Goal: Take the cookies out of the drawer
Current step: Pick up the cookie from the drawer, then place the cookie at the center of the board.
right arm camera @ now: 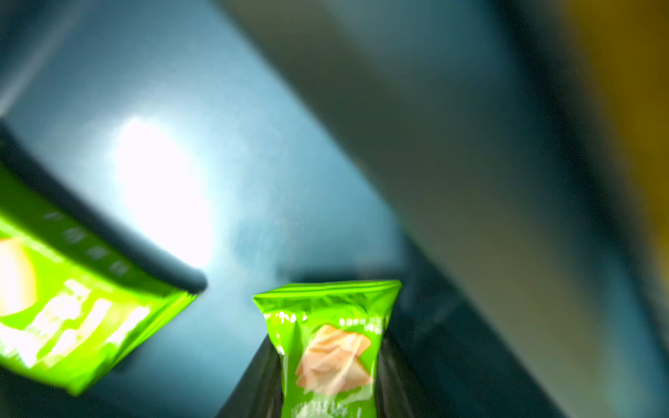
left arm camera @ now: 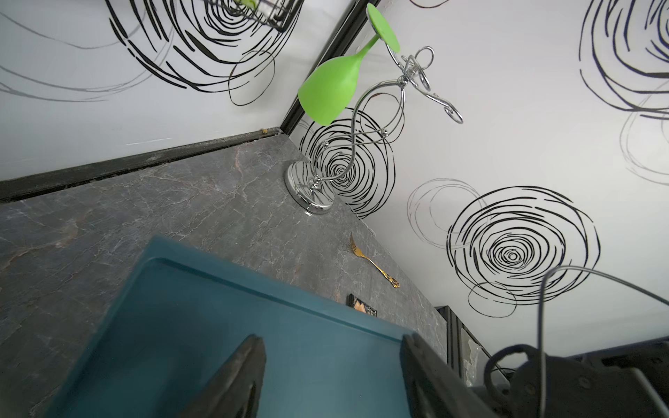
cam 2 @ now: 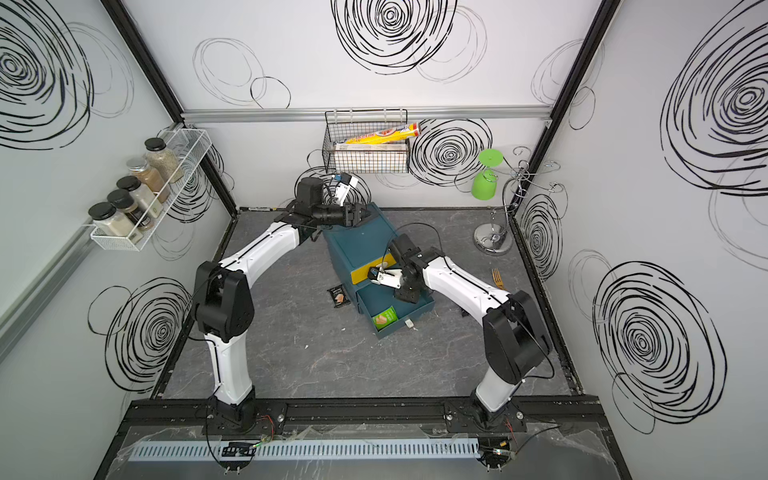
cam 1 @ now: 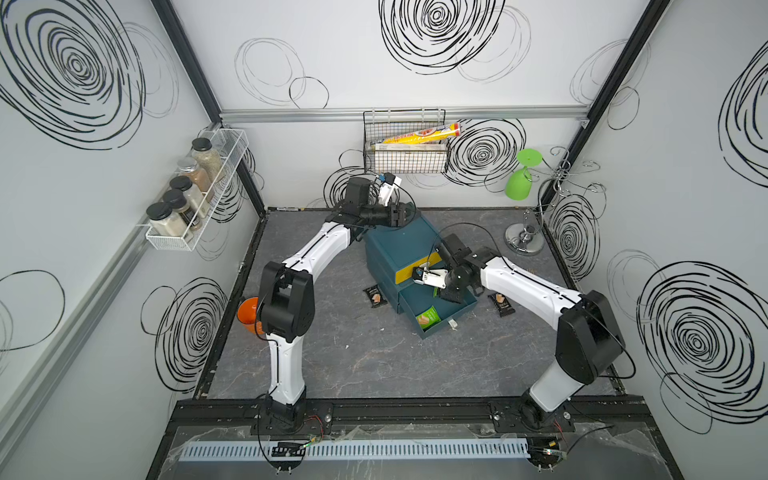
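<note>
right end effector [cam 1: 450, 296] clamped on green cookie packet [right arm camera: 331, 347] inside open drawer [cam 1: 455, 311] | left end effector [left arm camera: 331, 376] released above teal cabinet [left arm camera: 217, 325] | second green packet [cam 1: 429, 317] lying in drawer | black packet [cam 1: 372, 296] and other black packet [cam 1: 501, 303] on grey marbled desk [cam 1: 353, 353] | white swirl-scribbled walls [cam 1: 415, 83]

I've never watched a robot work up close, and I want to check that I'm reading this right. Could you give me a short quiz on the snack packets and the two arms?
1. Pick one: the right gripper clamps A) a cream packet, B) a green packet, C) nothing.
2. True or false: the left gripper is clamped shut.
3. How many black packets lie on the table?
Key: 1 B. 2 False, its jaws stand apart. 3 Two.
</note>
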